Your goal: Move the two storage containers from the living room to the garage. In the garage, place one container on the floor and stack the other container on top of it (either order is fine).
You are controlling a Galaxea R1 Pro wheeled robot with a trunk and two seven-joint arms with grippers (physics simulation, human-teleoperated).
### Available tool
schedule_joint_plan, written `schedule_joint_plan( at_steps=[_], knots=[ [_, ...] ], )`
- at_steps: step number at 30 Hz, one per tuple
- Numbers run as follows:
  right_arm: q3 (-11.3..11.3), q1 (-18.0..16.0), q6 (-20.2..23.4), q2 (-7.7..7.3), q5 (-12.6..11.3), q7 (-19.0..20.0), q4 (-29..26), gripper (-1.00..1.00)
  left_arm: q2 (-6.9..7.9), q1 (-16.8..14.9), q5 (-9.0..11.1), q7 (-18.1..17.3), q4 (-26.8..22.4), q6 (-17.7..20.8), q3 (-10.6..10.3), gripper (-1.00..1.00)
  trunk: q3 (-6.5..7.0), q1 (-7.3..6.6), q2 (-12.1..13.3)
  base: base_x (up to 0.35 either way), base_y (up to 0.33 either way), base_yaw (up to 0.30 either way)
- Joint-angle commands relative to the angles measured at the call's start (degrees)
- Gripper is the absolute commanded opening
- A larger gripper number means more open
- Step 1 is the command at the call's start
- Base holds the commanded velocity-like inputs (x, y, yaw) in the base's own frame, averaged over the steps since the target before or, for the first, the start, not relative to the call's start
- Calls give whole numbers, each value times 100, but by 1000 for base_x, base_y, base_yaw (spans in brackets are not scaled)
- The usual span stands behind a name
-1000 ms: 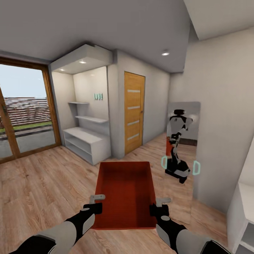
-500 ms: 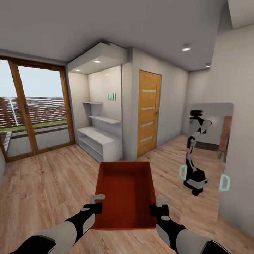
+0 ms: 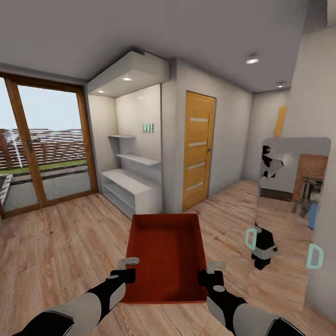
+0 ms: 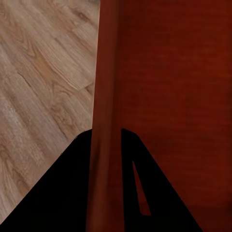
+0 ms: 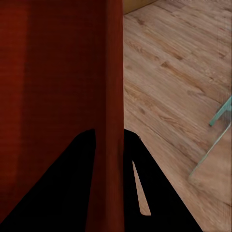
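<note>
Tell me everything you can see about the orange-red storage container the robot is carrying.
The storage container is an orange-red, open-top rectangular plastic bin, empty inside, with finely ribbed walls. It is held level above the light wood plank floor, its long axis pointing away from the robot. The left gripper clamps its left wall and the right gripper its right wall, near the closer end; the wrist views show jaws straddling each wall. Nothing else touches it.
</note>
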Motion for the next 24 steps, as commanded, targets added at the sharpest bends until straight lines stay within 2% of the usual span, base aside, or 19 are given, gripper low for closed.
schedule_joint_plan(
  at_steps=[1, 24],
  knots=[
    [85, -2, 16, 1, -66, 72, 1, -100, 31, -13, -17, 467, -15, -51, 383, -100, -9, 5, -7, 326, 0, 0],
    [88, 0, 14, 3, -65, 72, 2, -100, 22, -13, -17, 467, -22, -51, 376, -100, -9, 5, -7, 326, 11, -6]
  ],
)
